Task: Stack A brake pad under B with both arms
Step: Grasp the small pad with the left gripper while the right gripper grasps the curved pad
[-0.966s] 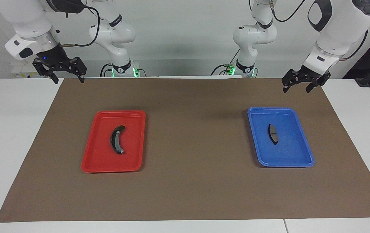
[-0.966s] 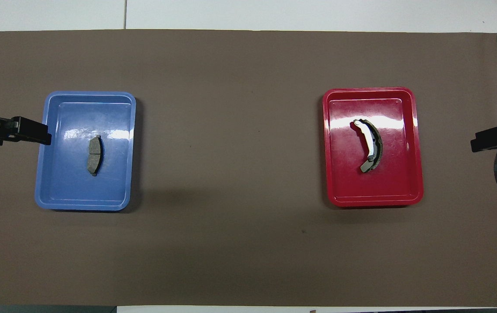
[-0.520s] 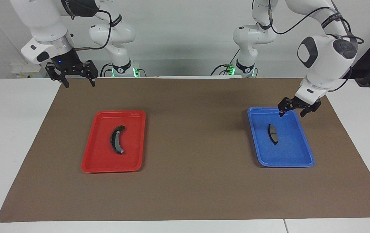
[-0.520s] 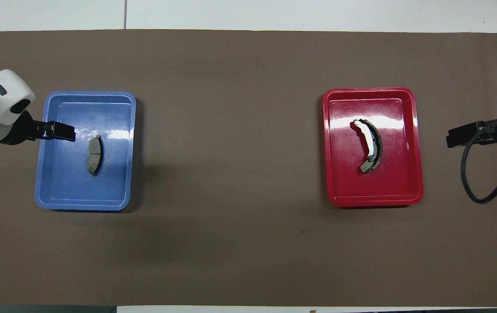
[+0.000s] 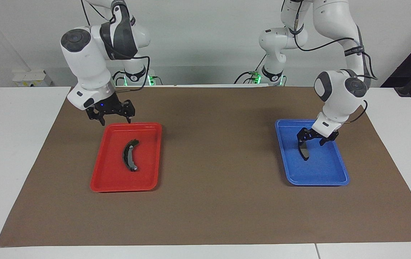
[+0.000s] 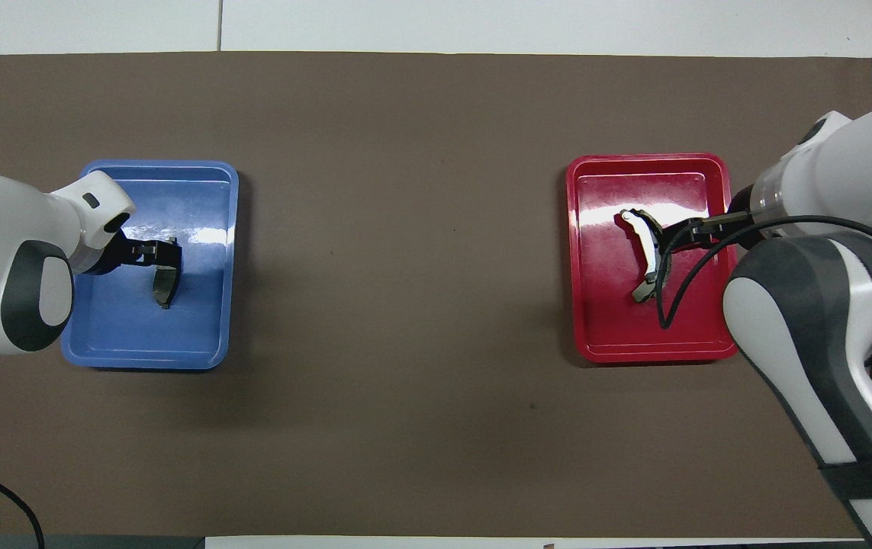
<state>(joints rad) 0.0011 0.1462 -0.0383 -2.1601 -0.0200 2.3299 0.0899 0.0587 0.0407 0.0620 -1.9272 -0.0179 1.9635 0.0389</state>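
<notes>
The left gripper (image 5: 312,140) has its fingers spread, nothing held, low inside the blue tray (image 5: 331,178) over the far end of the A brake pad (image 5: 304,153), which lies flat there. The right gripper (image 5: 112,115), fingers likewise spread and empty, hangs above the middle of the red tray (image 5: 99,180); B (image 5: 129,155) lies flat inside, untouched. Risk: 1 finger may land on the thin pad, skidding it. B's curve may twist in a pinch.
</notes>
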